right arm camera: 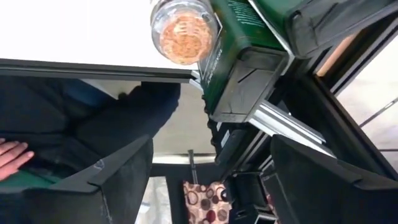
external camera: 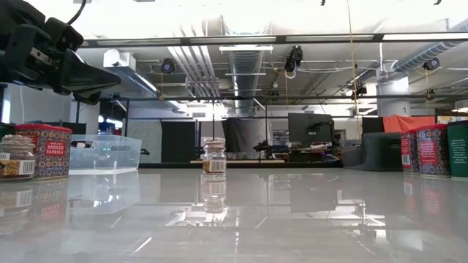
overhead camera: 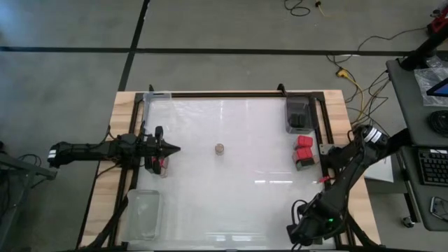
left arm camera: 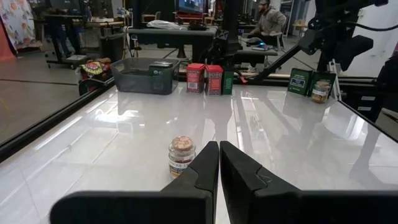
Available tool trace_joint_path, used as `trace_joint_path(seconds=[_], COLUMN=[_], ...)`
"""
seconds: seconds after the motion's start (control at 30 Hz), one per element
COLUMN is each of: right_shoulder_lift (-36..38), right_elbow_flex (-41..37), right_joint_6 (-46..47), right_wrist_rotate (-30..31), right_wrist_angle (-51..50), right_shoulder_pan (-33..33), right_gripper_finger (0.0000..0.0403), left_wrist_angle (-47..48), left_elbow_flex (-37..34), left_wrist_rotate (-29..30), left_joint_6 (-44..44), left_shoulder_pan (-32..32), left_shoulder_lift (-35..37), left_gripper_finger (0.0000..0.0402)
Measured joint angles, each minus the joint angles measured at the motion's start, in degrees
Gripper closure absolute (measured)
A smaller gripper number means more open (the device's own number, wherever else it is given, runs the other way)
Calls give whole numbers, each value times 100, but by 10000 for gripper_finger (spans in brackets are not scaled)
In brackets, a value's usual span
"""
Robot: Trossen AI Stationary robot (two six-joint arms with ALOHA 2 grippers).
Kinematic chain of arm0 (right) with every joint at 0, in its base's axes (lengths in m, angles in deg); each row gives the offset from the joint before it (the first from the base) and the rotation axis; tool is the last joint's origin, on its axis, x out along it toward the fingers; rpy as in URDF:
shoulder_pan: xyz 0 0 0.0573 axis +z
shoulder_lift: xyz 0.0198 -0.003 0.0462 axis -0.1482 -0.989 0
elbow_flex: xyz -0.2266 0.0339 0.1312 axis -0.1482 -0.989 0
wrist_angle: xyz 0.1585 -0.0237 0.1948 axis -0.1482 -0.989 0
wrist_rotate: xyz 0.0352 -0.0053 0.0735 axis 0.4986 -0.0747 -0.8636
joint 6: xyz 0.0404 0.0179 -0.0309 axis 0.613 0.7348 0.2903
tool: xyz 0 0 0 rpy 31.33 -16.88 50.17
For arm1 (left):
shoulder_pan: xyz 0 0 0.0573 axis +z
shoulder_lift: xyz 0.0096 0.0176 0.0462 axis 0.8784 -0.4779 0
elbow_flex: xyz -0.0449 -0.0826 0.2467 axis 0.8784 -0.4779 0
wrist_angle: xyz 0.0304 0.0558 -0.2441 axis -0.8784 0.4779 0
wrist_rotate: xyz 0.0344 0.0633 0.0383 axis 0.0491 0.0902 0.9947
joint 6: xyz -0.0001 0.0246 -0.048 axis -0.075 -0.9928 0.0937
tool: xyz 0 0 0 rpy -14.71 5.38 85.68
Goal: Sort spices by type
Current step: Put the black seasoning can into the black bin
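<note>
White glossy tabletop: round jar upright at centre, apart from other spices. Left gripper beside jar, shut, empty. Right gripper wide open, empty. Prob. light, rigid, slick; grasp across body below lid.

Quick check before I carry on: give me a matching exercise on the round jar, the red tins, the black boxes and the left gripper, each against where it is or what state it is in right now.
Things:
1. round jar
2. red tins
3. black boxes
4. left gripper

Places or states:
A. inside a tray on the table's right side
B. standing alone mid-table
C. shut, pointing across the table from its left side
D. on the bare tabletop near the right edge, outside any tray

Pairs: 1-B, 2-D, 3-A, 4-C
</note>
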Motion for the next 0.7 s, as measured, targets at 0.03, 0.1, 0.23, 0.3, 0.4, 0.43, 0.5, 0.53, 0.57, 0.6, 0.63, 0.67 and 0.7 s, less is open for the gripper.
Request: trace_joint_path(seconds=[0.03, 0.1, 0.23, 0.3, 0.4, 0.43, 0.5, 0.53, 0.57, 0.6, 0.63, 0.67, 0.7], right_shoulder_lift=[-2, -2, -11, -13, -13, -13, -13, -13, -13, -13, -13, -13, -13], right_elbow_flex=[-46, -126, -324, -378, -400, -400, -400, -400, -399, -398, -400, -399, -400], right_joint_6=[0, -2, 15, 38, 50, 54, 58, 65, 77, 95, 99, 103, 106], right_wrist_rotate=[-2, -4, -156, -301, -328, -324, -319, -320, -343, -401, -463, -500, -513], right_wrist_angle=[86, 352, 656, 672, 662, 664, 671, 668, 667, 661, 658, 656, 654], right_shoulder_pan=[7, 30, 80, 103, 107, 101, 98, 99, 101, 101, 103, 103, 105], right_gripper_finger=[95, 101, 113, 115, 109, 105, 97, 93, 89, 85, 82, 79, 76], left_wrist_angle=[0, 0, 0, 0, 0, 0, 1, 0, 0, 0, 0, 0, 0], left_elbow_flex=[-1, 0, -1, 0, 1, -1, 0, 1, -1, 0, -1, -1, 0], left_wrist_rotate=[0, 0, 0, 0, 0, 0, 0, 0, 0, 0, 0, 0, 0], left_joint_6=[0, 0, -1, 0, 0, -2, -1, 0, -1, 0, 0, 0, -2], left_shoulder_pan=[-2, 0, -2, -1, -2, 0, -2, -1, -1, -2, -1, 0, -2], left_shoulder_lift=[0, 0, 0, 0, 0, -2, -3, -2, -2, -2, -2, -2, -2], left_gripper_finger=[401, 401, 401, 401, 401, 401, 401, 401, 401, 401, 401, 401, 401])
